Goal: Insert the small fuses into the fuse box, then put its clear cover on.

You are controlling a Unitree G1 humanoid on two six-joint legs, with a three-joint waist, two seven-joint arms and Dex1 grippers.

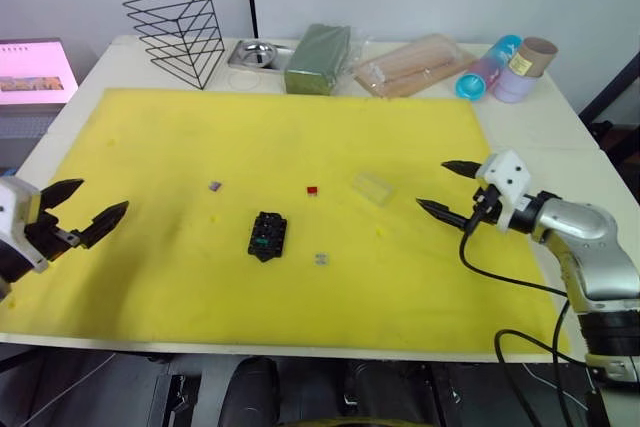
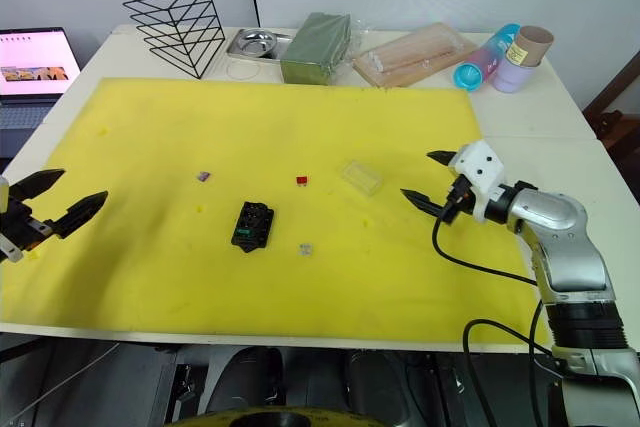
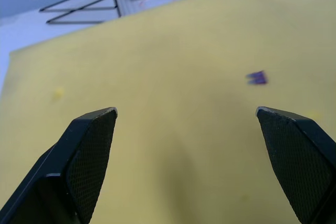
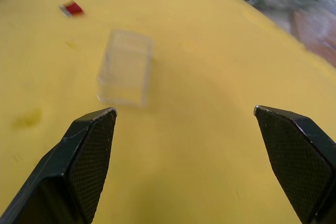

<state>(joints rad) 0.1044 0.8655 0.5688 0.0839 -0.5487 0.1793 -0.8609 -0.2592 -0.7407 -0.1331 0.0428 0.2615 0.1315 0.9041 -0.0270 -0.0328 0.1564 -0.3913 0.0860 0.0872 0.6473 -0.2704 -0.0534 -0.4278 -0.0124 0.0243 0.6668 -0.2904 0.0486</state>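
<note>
The black fuse box [image 1: 267,235] lies in the middle of the yellow mat [image 1: 150,147], with a green fuse seated in it. A purple fuse [image 1: 214,186] lies to its upper left, also seen from the left wrist as the purple fuse [image 3: 256,78]. A red fuse [image 1: 312,190] and a pale grey fuse [image 1: 321,259] lie to its right. The clear cover [image 1: 372,187] rests right of the red fuse; the right wrist view shows the clear cover [image 4: 125,67] ahead. My left gripper [image 1: 92,205] is open at the mat's left edge. My right gripper [image 1: 447,187] is open, just right of the cover.
Along the back of the table stand a black wire rack [image 1: 178,32], a metal dish [image 1: 256,53], a dark-green block [image 1: 318,57], a clear packet of wooden sticks [image 1: 412,65] and coloured tubes [image 1: 505,69]. A laptop [image 1: 35,72] sits at far left.
</note>
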